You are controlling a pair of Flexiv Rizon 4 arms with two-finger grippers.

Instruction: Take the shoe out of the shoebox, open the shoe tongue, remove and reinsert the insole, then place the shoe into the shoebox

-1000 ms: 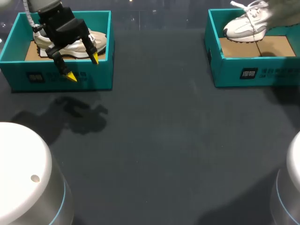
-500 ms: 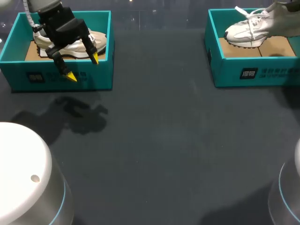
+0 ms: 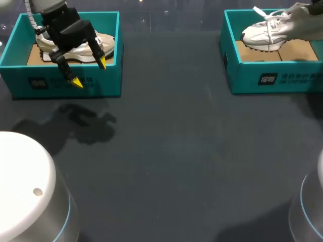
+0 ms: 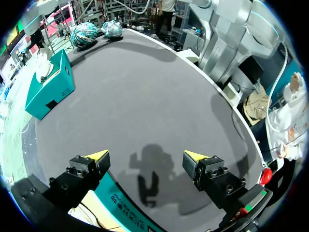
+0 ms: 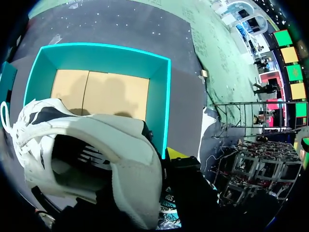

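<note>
A white shoe [image 3: 267, 30] hangs toe-left just above the right teal shoebox [image 3: 267, 78]. In the right wrist view my right gripper [image 5: 164, 157] is shut on the heel collar of the white shoe [image 5: 87, 145]. One yellow fingertip [image 5: 176, 153] shows outside the heel and the other is hidden by the shoe. The shoebox [image 5: 161, 96], with a bare cardboard floor, lies under the shoe. My left gripper [image 3: 89, 72] hangs open over the front wall of the left teal box [image 3: 65, 85], which holds a beige shoe [image 3: 103, 41]. Nothing lies between the fingers of the left gripper [image 4: 146, 155].
The dark table [image 3: 176, 161] stretches between the two boxes. In the left wrist view the left box's front wall [image 4: 120, 205] is right under the fingers, and the right shoebox [image 4: 50, 87] stands far ahead across the table.
The white shoe has shifted a little to the right and levelled out, its heel coming down from a steep tilt. My left arm has kept still.
</note>
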